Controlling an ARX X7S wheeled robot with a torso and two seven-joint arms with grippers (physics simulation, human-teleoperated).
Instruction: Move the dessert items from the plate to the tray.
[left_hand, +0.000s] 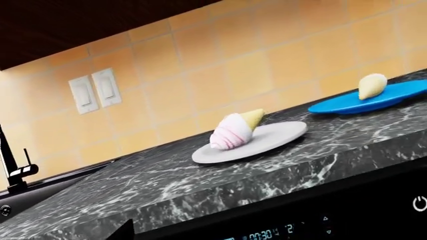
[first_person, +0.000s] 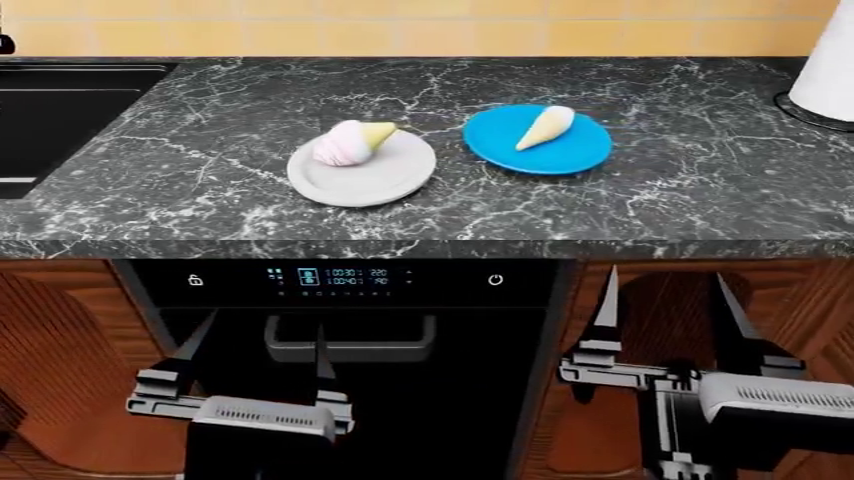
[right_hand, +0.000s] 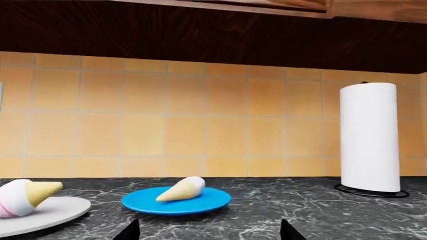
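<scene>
- Left gripper (first_person: 256, 352), dark grey with two thin fingers, hangs low in front of the black oven front (first_person: 347, 330); jaws spread apart, holding nothing.
- Right gripper (first_person: 663, 318), same build, also below counter level in front of the brown wooden cabinet door (first_person: 787, 310); jaws spread wide, empty.
- Short pale-wafer ice cream cone with pink-and-white scoop (first_person: 350, 142) lies on its side on the round white plate (first_person: 380, 182), ahead of and above the left gripper, slightly toward the right one; long axis runs across, wafer tip toward the right arm's side.
- Longer pale-wafer cone with white scoop (first_person: 546, 127) lies on the round blue plate (first_person: 577, 157), ahead of and above the right gripper, a bit to its inside; axis diagonal, scoop end farther away.
- Plates sit just beside each other, not touching.
- My read: left arm nearer the pink cone, right arm nearer the white one.
- Black rectangular tray not visible in any view; drop-off spot unknown.
- In the way: the front edge of the black marbled stone countertop (first_person: 400, 225) sits above both grippers, so each must rise over it first.
- White paper-towel roll (right_hand: 369, 137) on a stand stands far out past the right gripper; dark sink (first_person: 60, 120) far out past the left.
</scene>
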